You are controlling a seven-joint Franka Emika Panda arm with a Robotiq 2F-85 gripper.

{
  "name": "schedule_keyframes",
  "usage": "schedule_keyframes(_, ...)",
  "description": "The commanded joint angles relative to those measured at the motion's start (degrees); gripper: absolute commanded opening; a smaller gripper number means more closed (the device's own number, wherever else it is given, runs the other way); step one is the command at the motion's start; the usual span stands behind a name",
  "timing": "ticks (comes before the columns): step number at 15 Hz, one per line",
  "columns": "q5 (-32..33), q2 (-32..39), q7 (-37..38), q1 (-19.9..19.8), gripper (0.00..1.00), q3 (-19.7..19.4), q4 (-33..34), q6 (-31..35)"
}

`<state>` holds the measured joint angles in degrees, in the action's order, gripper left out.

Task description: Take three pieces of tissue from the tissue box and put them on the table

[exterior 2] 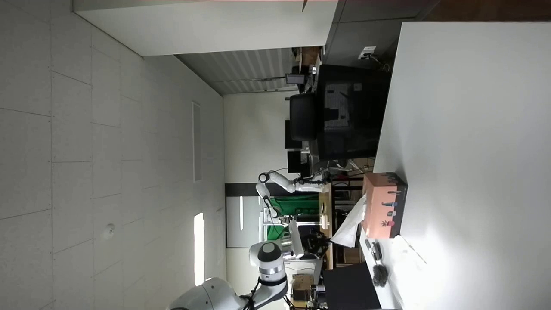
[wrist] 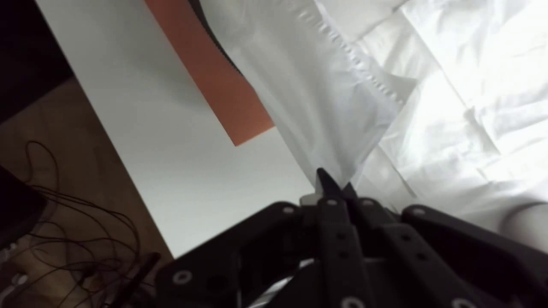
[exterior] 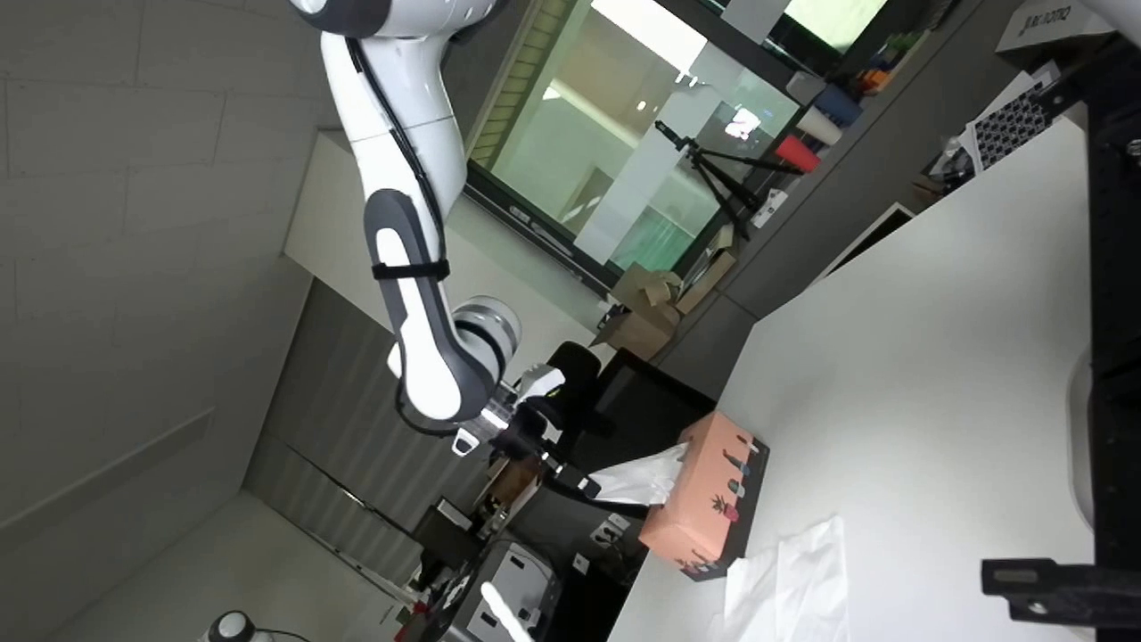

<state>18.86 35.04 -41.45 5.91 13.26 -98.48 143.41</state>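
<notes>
Pincer (wrist: pixel 337 185), tips almost together, grips the free end of a held tissue (wrist: pixel 308 111) reaching out of the tissue box (exterior: pixel 704 490). White bench (exterior 2: pixel 473 112) is the biggest thing, its top running wide to one side of the box in both exterior views. Brown floor (wrist: pixel 79 128) shows past the bench's edge in the wrist view. Black screen (exterior 2: pixel 353 112) stands right by that edge; touching or apart, cannot tell. Black frame (exterior: pixel 1119 312) crosses before the bench in an exterior view. Salmon-coloured, the box sits near the edge, a strip of bench between. Loose sheets (exterior: pixel 789 584) lie just beside it, number unclear. Thin dark cables (wrist: pixel 85 200) trail on the floor
</notes>
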Motion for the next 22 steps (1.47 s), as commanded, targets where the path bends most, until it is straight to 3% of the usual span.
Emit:
schedule_keyframes(1, -9.0, -4.3, -10.0, -3.6, 0.0, 5.5, -2.7, -7.6)
schedule_keyframes(5, -15.3, -6.3, -15.7, -2.9, 0.0, 5.4, -2.2, -14.9)
schedule_keyframes(10, -12.4, -6.8, -13.0, -0.7, 0.0, 1.1, -2.2, -13.4)
schedule_keyframes(17, 1.5, -6.6, -4.3, 3.1, 0.0, -7.7, 0.9, -7.8)
schedule_keyframes(22, 8.9, -6.7, 2.8, 4.1, 0.0, -11.3, 4.3, -6.1)
